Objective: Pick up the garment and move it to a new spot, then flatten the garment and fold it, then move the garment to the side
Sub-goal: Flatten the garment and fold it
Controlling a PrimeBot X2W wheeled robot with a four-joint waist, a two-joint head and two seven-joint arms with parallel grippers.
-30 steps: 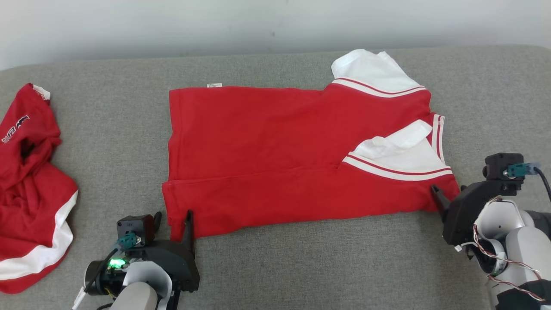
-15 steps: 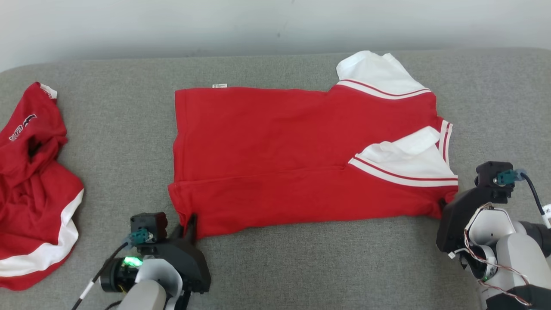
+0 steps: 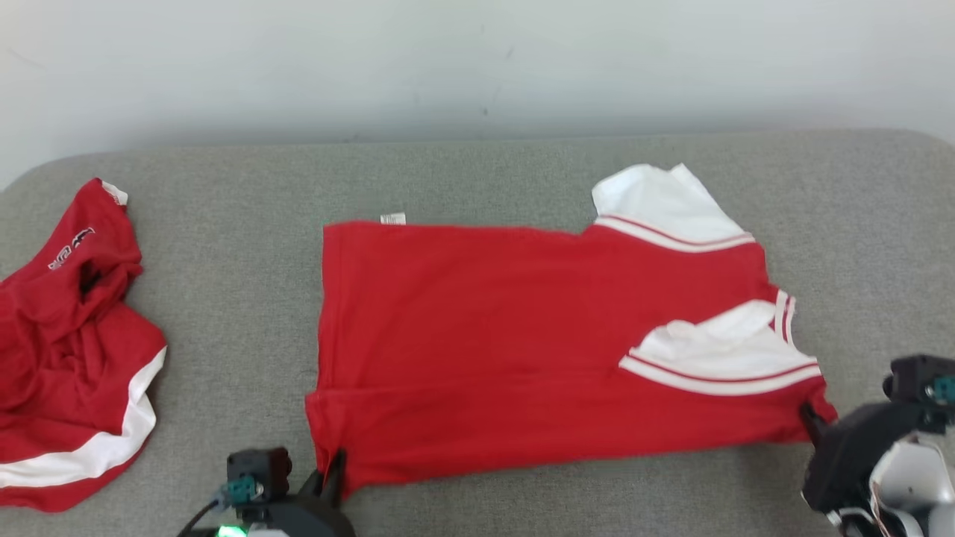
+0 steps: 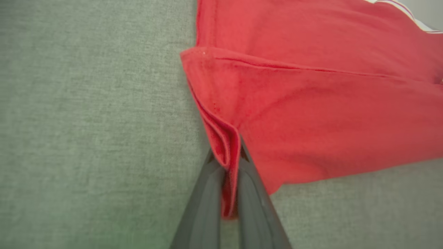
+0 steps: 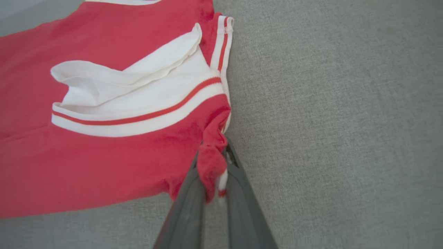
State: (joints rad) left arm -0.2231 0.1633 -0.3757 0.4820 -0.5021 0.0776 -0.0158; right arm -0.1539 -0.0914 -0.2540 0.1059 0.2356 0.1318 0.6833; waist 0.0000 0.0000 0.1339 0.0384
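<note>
Nearest the robot, the left gripper (image 3: 333, 464) is sitting at the bottom edge of the head view, its two long dark fingers (image 4: 204, 207) pressing together on the near left corner of the red fabric shirt with white sleeves (image 3: 485, 335). In the left wrist view the left gripper (image 4: 226, 157) is pinching a doubled fold of the shirt's hem (image 4: 225, 145), and a strip of red cloth is running down between the fingers.

At the lower right, the right gripper (image 3: 810, 415) is clamping the near right corner of the shirt. In the right wrist view the right gripper (image 5: 213, 155) is squeezing a bunched tuft of red cloth with a white and red edge (image 5: 221, 183), which is hanging down between the jaws.

Between the two grippers the shirt is lying mostly flat on the grey woven padded surface (image 3: 224, 298), spreading lengthwise from left to right, with its near strip folded over along a straight crease. One white sleeve with red stripes (image 3: 716, 358) is lying folded over the red body near the right gripper. Farther back, the other white sleeve (image 3: 656, 201) is sticking out past the far edge, and a small white label (image 3: 392, 218) is showing at the far left corner.

Well apart to the left, a crumpled red and white garment (image 3: 67, 358) is lying on the same surface. Behind everything, a pale plain wall (image 3: 477, 60) is rising.
</note>
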